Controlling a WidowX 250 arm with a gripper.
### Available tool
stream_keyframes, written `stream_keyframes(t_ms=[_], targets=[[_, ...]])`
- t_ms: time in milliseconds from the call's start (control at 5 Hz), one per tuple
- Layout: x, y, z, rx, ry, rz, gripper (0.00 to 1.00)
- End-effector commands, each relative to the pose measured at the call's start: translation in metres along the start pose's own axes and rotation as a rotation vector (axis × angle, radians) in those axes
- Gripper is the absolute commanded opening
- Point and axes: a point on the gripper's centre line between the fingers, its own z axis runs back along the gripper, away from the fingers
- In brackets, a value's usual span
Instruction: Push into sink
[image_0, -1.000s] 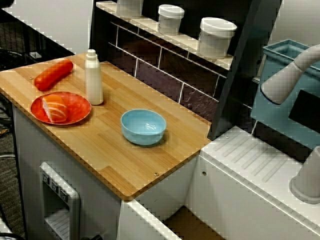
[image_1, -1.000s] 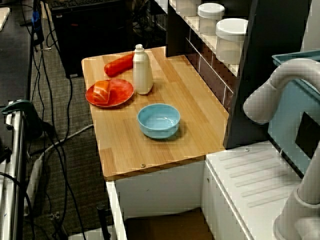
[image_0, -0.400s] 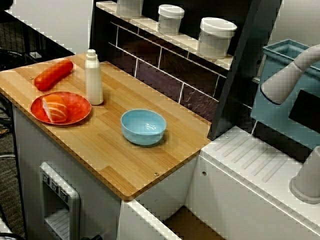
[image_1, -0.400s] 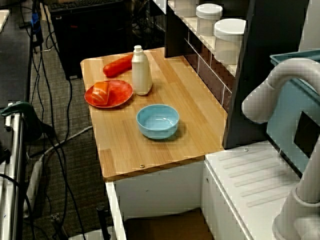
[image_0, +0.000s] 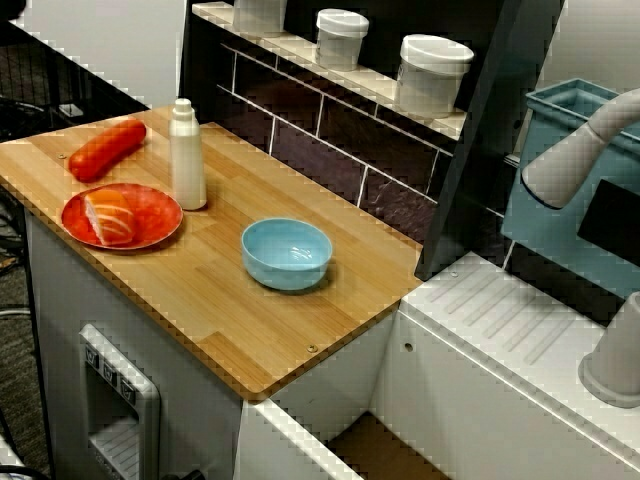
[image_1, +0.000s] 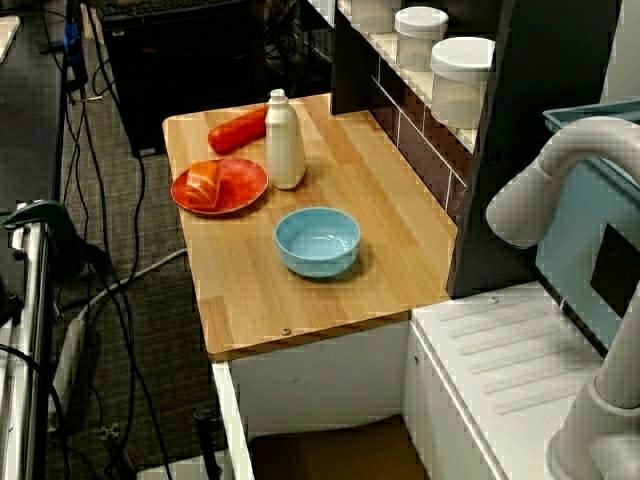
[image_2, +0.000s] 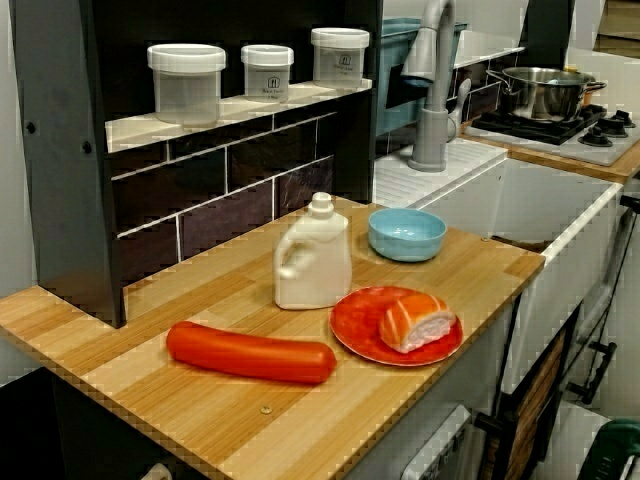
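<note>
Side view shows no arm or gripper; blue bowl (image_2: 407, 233) sits on the counter (image_2: 230, 400) near the sink (image_2: 560, 225)

The counter (image_0: 230, 300) is light wood with pale and honey stripes. On it the bowl (image_0: 286, 253) is pale blue, the bottle (image_0: 186, 156) cream white, the plate (image_0: 150, 215) red-orange, and the sushi piece (image_0: 110, 217) on the plate orange with white streaks. The sausage (image_0: 106, 149) is glossy red. The sink (image_2: 520, 215) has white walls and a brown floor. The backsplash tiles (image_0: 330, 150) are dark purplish brown with pale grout. The jars (image_0: 432, 75) are translucent with white lids, the crate (image_0: 560, 170) teal blue, and the faucet (image_2: 432, 90) grey.
</note>
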Motion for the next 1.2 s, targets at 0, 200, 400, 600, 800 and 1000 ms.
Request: stream_keyframes(t_ms=[0, 200, 400, 600, 800, 1000], targets=[[0.043, 0.006, -0.074, 0.057, 0.030, -0.096, 1.00], [0.072, 0.012, -0.083, 0.060, 0.006, -0.109, 1.00], [0.101, 0.027, -0.086, 0.082, -0.034, -0.134, 1.00], [0.121, 0.036, -0.090, 0.083, -0.043, -0.104, 1.00], [0.147, 0.034, -0.096, 0.087, -0.049, -0.079, 1.00], [0.171, 0.023, -0.105, 0.070, -0.053, -0.051, 1.00]])
